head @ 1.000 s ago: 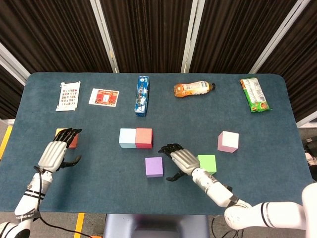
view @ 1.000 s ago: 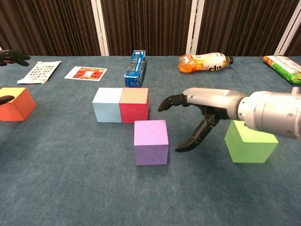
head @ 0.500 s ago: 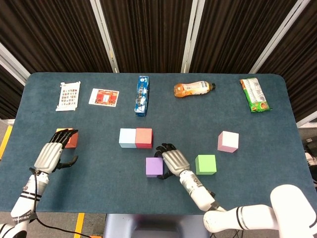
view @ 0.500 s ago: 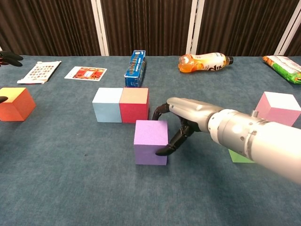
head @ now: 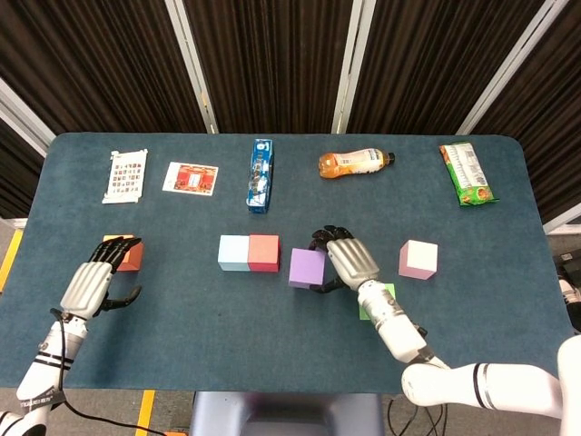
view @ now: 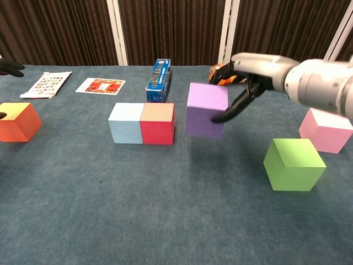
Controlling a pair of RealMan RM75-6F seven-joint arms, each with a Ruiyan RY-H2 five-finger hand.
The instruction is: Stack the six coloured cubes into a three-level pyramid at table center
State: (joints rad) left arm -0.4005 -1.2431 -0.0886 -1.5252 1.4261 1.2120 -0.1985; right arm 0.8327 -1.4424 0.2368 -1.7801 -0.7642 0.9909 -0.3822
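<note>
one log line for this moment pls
right hand: holds purple cube lifted | left hand: open beside orange cube | base: light blue cube touching red cube

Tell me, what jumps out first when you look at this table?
The purple cube hangs in the air, held by the right robot hand beside the light blue cube and red cube, which touch mid-table. A green cube sits nearer, to the right.

A dark teal cloth-covered surface [head: 508,300] with rounded corners stands before a wall of dark pleated curtains [head: 272,64] crossed by slanted white poles [head: 191,64], while grey floor with a yellow line [head: 7,259] shows left of the surface.
</note>
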